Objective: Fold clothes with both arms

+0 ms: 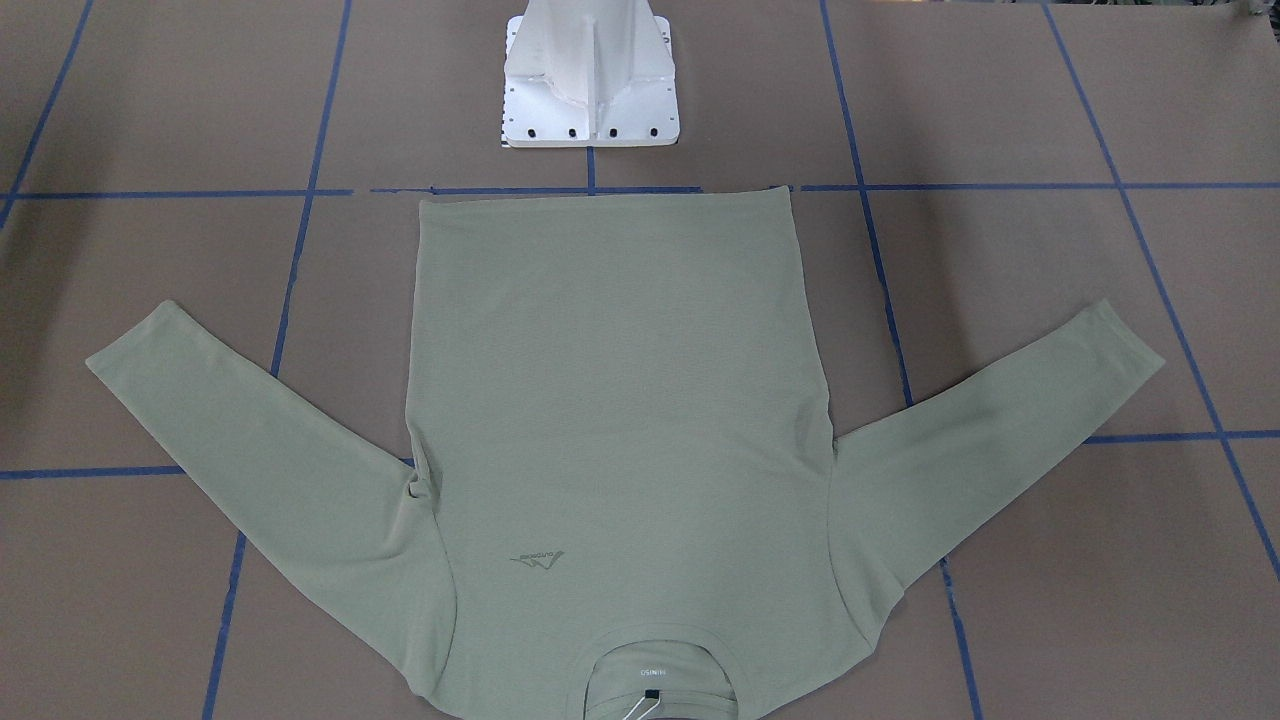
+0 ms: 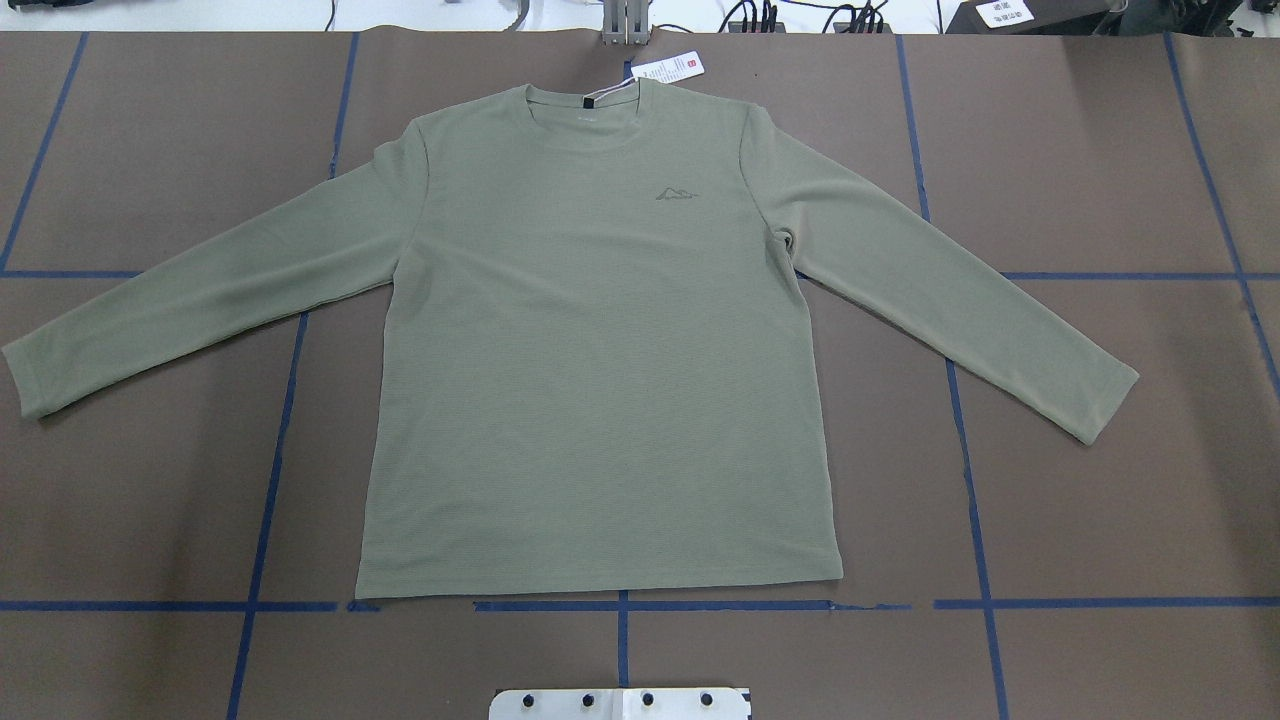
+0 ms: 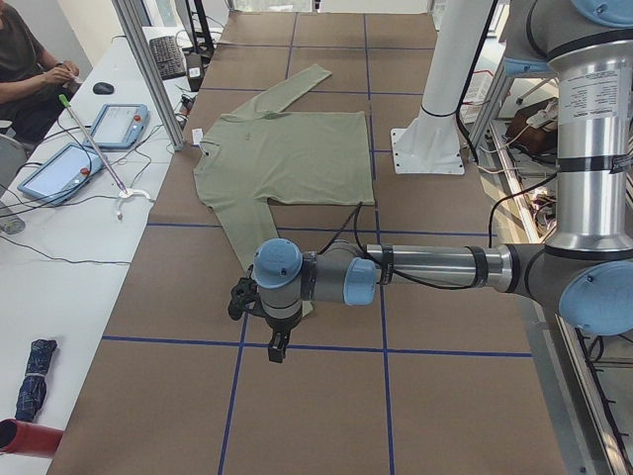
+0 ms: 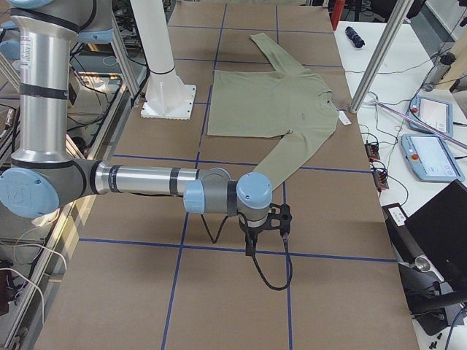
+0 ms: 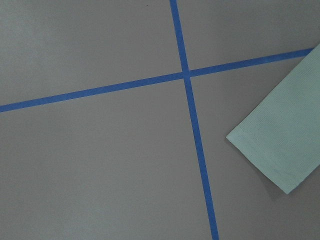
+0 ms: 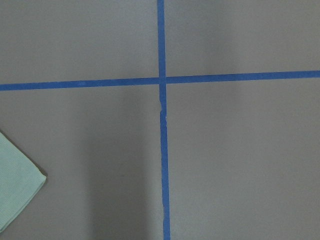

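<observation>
Brown taped surface (image 2: 1100, 500): the left tool (image 3: 276, 346) and right tool (image 4: 250, 246) stand apart; each hangs near a cuff of the shirt (image 2: 600, 350), flat mid-surface. A shallow pinch could drag a sleeve askew. Pedestal (image 1: 590, 90) stands near the hem; the hang tag (image 2: 668, 68) may snag.

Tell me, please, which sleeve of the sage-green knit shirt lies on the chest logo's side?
The sleeve on the robot's right: the small tonal logo sits on that half of the chest, away from the left sleeve.

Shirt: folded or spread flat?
Spread: the shirt lies flat, front up, a sleeve out to each side, no fold visible.
</observation>
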Tool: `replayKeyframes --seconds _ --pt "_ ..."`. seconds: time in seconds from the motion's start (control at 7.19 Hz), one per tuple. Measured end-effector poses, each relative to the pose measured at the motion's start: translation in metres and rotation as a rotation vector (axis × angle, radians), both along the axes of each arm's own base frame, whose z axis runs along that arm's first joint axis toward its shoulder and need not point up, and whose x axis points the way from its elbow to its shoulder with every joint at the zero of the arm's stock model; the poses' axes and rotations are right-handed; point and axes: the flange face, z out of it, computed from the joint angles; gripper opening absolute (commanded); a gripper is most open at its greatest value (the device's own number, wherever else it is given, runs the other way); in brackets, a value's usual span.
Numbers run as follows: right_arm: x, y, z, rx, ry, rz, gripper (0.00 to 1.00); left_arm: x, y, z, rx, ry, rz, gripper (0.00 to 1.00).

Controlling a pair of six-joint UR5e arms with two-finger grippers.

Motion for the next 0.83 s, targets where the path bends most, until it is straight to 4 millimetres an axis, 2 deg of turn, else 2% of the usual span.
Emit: replayKeyframes --seconds 0.28,0.56,0.83 --pt "-0.001 -0.006 -0.007 0.002 -0.002 0.01 1.0 0.0 -0.001 -0.001 0.005 0.0 0.0 1.0" --pt "-0.018 -0.024 -0.028 0.021 -0.003 0.001 1.0 0.0 -0.016 -0.019 0.047 0.001 0.001 1.0" --pt "-0.05 -0.048 -0.082 0.085 -0.021 -0.025 1.0 0.003 -0.038 -0.05 0.128 0.019 0.013 1.0"
